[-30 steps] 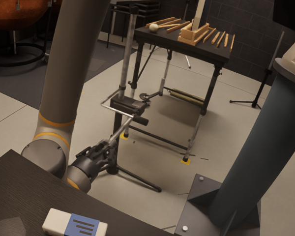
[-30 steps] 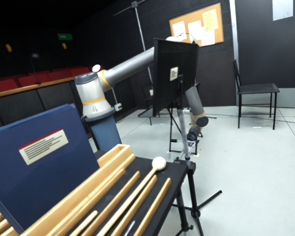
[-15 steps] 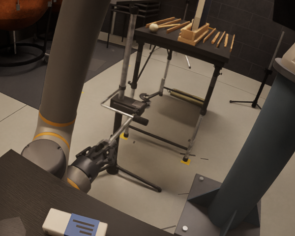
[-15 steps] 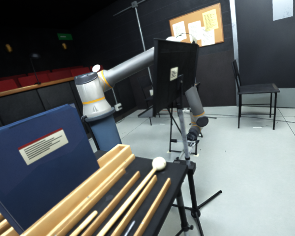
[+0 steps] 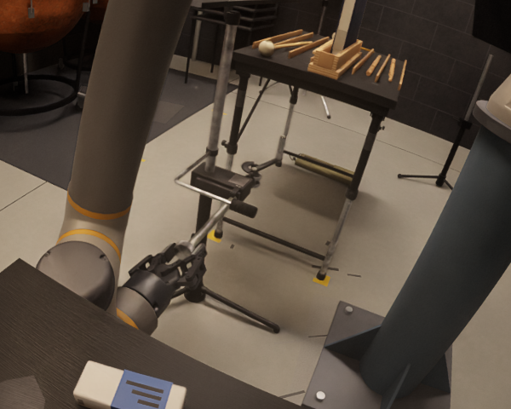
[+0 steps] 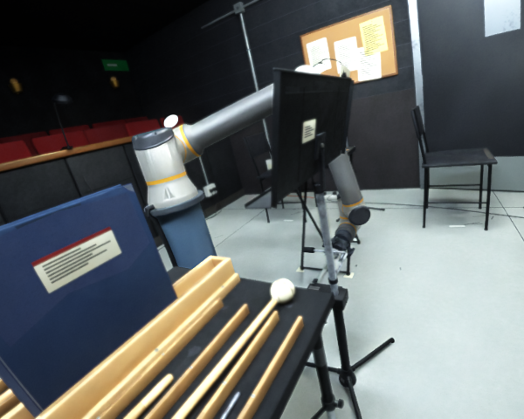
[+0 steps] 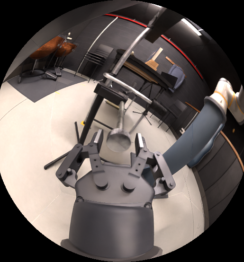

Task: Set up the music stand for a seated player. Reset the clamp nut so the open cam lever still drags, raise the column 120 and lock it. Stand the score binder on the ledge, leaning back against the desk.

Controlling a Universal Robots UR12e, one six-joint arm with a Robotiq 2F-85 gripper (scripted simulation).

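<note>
The knurled clamp nut (image 7: 118,142) sits at the end of a steel stud that runs out from the black clamp block (image 5: 218,181) on the music stand's column (image 5: 219,94). My gripper (image 7: 119,141) is low near the floor with the nut between its fingers, and it is open and holds nothing. The cam lever (image 5: 242,208), a bent steel rod with a black grip, sticks out beside the block. The stand's black desk (image 6: 310,133) rises above. The blue score binder (image 6: 68,279) stands in a wooden tray on the percussion table (image 5: 317,70).
The stand's tripod legs (image 5: 242,310) spread on the floor right under my gripper. The black table's legs stand just behind the clamp. My arm's blue pedestal (image 5: 441,281) rises to the right. A dark desk with a white and blue box (image 5: 130,392) lies in the foreground.
</note>
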